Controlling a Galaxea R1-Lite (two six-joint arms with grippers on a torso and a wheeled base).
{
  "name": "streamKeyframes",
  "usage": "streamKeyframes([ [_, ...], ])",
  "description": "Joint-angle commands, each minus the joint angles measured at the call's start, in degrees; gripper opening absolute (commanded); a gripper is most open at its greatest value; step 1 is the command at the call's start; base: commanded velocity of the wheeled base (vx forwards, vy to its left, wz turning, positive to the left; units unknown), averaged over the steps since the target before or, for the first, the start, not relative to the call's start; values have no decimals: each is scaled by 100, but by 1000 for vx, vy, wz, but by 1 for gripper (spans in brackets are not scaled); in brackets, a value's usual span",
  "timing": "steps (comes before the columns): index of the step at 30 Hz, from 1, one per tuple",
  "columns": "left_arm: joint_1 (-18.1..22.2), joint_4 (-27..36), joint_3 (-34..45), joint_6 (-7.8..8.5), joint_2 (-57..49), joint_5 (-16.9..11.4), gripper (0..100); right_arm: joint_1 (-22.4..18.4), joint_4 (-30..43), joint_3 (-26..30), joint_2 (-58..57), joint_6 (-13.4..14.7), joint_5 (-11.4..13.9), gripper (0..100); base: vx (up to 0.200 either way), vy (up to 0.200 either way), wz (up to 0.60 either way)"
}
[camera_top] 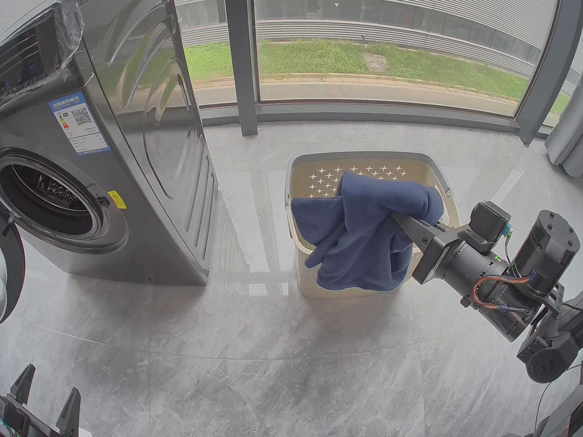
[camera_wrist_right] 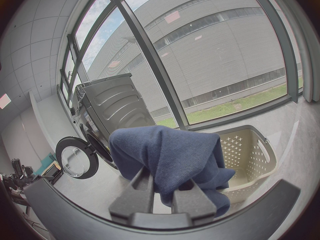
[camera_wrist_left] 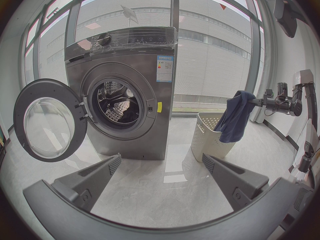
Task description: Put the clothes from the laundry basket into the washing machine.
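Head view is showing the right gripper (camera_top: 404,221) holding up a dark blue fabric garment (camera_top: 358,238). Its jaws are pinching shut on a fold of the cloth, and the rest is hanging down across the near rim of the beige perforated plastic laundry basket (camera_top: 364,158). Whether the cloth is touching the basket I cannot tell. The basket is standing on the pale grey marbled floor (camera_top: 243,347) toward its window edge, just beside the grey front-loading washing machine (camera_top: 152,153). The machine's round glass door (camera_wrist_left: 50,120) is standing wide open, and the steel drum (camera_wrist_left: 116,105) is showing inside. The left gripper (camera_top: 47,396) is hanging low over the floor, well apart from the basket — its jaws are spreading wide and gripping nothing.
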Motion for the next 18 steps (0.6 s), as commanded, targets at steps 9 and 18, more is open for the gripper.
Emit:
streamKeyframes([
  [9, 0, 0, 84, 5, -93, 1, 100, 14, -11, -60, -69, 18, -16, 0, -44, 89, 0],
  [18, 0, 0, 84, -3, -93, 1, 100, -13, -11, -34, -60, 27, -25, 0, 0, 200, 0],
])
